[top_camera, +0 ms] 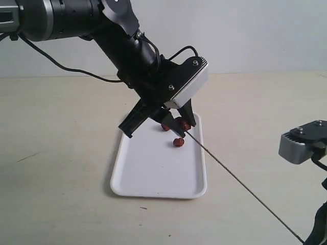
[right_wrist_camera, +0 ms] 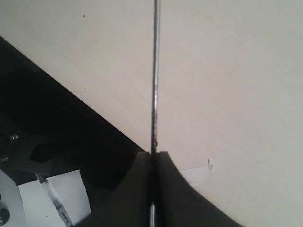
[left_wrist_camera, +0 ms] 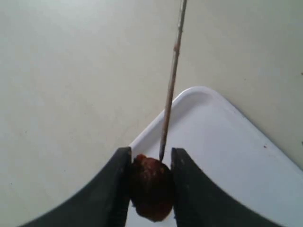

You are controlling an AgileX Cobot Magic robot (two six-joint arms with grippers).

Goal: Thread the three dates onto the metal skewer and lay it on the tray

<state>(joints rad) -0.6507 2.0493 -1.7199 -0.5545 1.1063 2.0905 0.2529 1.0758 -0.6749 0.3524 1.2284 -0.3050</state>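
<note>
Above the far end of the white tray, my left gripper is shut on a reddish-brown date. In the left wrist view that date sits squeezed between the black fingers. The tip of the thin metal skewer touches its top. Two more dates lie on the tray, one near the gripper and one partly hidden behind it. The skewer slants down to the lower right. My right gripper is shut on the skewer.
A black cable hangs in the air along the left arm. The right arm's grey wrist housing hangs at the right edge. In the right wrist view a scrap of tape lies on the table beside a dark machine base.
</note>
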